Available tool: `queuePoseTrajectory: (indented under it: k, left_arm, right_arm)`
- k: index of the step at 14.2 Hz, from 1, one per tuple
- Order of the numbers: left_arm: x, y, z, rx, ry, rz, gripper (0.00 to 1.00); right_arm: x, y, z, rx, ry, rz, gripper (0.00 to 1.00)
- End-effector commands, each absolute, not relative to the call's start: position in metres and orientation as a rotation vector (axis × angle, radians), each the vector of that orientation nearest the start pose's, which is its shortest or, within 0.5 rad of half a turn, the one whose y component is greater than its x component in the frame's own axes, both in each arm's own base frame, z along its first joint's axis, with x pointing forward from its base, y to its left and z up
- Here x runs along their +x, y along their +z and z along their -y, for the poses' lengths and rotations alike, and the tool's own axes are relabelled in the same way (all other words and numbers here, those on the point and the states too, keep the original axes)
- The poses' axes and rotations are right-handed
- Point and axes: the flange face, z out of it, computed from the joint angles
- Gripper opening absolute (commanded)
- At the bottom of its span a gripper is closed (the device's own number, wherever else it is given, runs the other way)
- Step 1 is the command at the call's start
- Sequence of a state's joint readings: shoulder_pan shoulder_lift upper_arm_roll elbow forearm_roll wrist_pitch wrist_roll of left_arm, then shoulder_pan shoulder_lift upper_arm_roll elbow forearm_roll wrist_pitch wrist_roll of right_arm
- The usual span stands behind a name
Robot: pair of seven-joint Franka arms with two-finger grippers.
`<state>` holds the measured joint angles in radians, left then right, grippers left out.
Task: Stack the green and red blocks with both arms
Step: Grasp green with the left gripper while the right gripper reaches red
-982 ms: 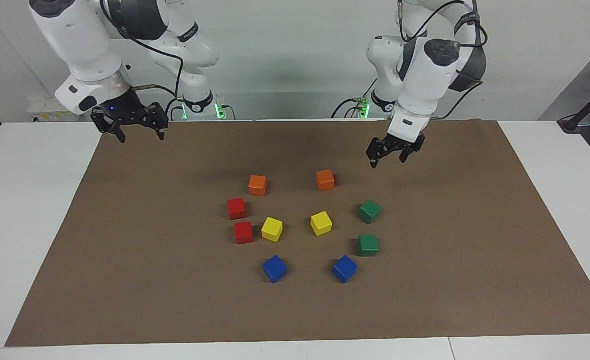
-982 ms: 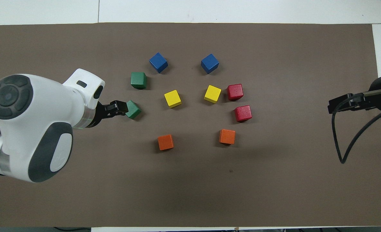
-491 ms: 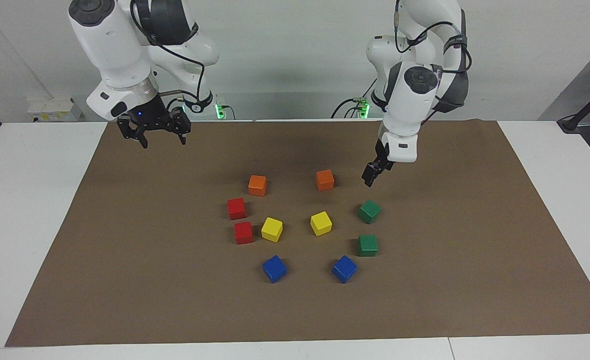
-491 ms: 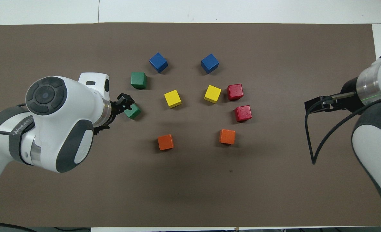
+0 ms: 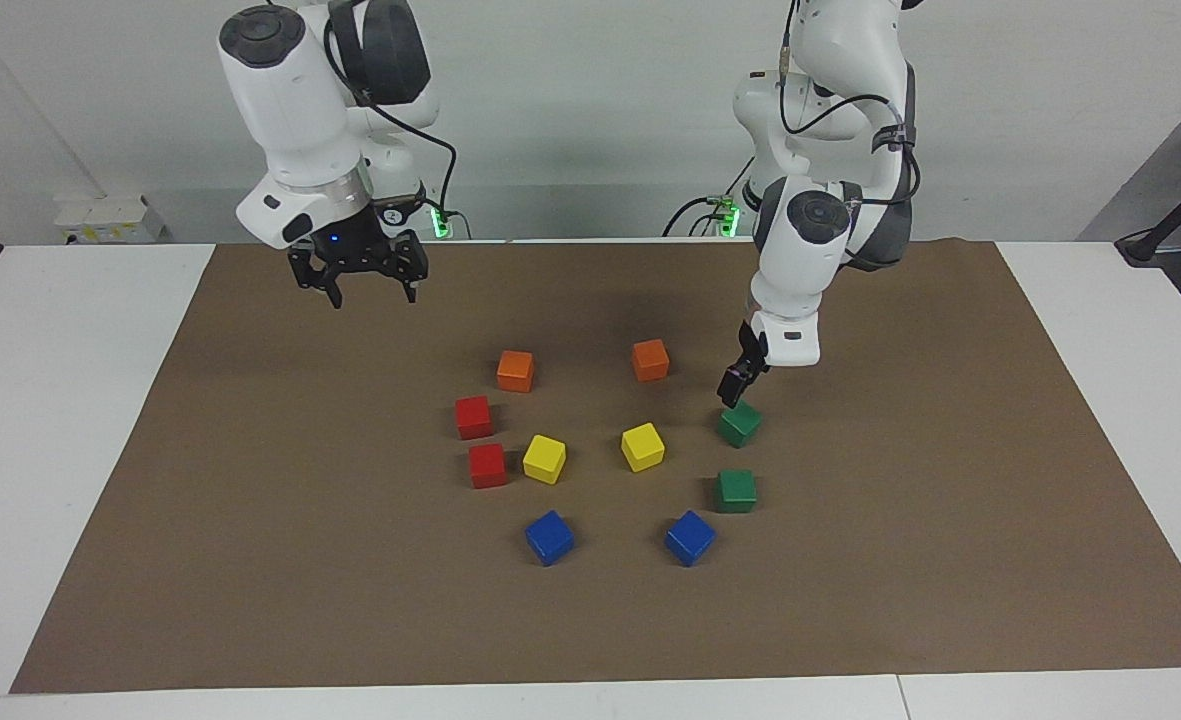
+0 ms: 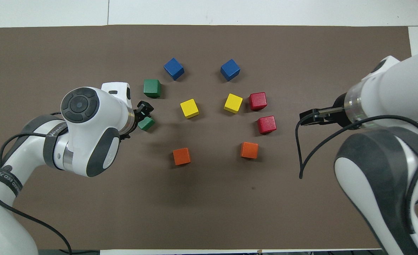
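Brown mat [image 5: 250,560]: covers the table, all cubes on it.
Right gripper [image 5: 368,283]: raised over bare mat at the right arm's end, jaws wide open, empty.
Orange cubes [image 5: 515,371]: nearest the robots.
Left gripper [image 5: 735,383]: open, holding nothing, just over the near green cube [image 5: 740,423] (not touching, as far as shows).
Far green cube [image 5: 735,491]: at 6 o'clock of the near one in the facing view, apart.
Red cubes [image 5: 473,417]: side by side near the right arm's end, unstacked.
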<state>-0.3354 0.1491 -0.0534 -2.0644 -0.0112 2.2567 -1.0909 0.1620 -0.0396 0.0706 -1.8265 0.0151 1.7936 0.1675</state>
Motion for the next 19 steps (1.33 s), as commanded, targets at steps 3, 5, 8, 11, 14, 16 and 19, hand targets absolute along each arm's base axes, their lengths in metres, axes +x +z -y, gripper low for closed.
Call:
queuePoseTrajectory:
  k: [3, 5, 8, 11, 14, 16, 19]
  left_arm:
    - [0.561, 0.327, 0.223, -2.999, -0.080, 1.090, 1.00]
    - [0.564, 0.321, 0.223, -3.005, -0.093, 1.095, 1.00]
    - [0.565, 0.314, 0.223, -3.002, -0.085, 1.091, 1.00]
    - [0.560, 0.309, 0.224, -2.991, -0.059, 1.082, 0.83]
    - [0.555, 0.307, 0.224, -2.980, -0.034, 1.063, 0.16]
    - [0.557, 0.309, 0.222, -2.987, -0.036, 1.045, 0.00]
    - [0.561, 0.318, 0.218, -3.004, -0.056, 1.013, 0.00]
  right_arm:
    - [0.552, 0.487, -0.165, -3.123, 0.053, 0.124, 1.00]
    - [0.560, 0.467, -0.166, -3.118, 0.030, 0.122, 1.00]
    - [0.559, 0.431, -0.179, -3.114, 0.012, 0.153, 1.00]
    - [0.554, 0.404, -0.180, -3.123, 0.028, 0.166, 1.00]
    - [0.556, 0.382, -0.179, -3.122, 0.028, 0.166, 1.00]
    - [0.553, 0.367, -0.178, -3.121, 0.023, 0.165, 1.00]
    - [0.558, 0.348, -0.180, -3.121, 0.027, 0.126, 1.00]
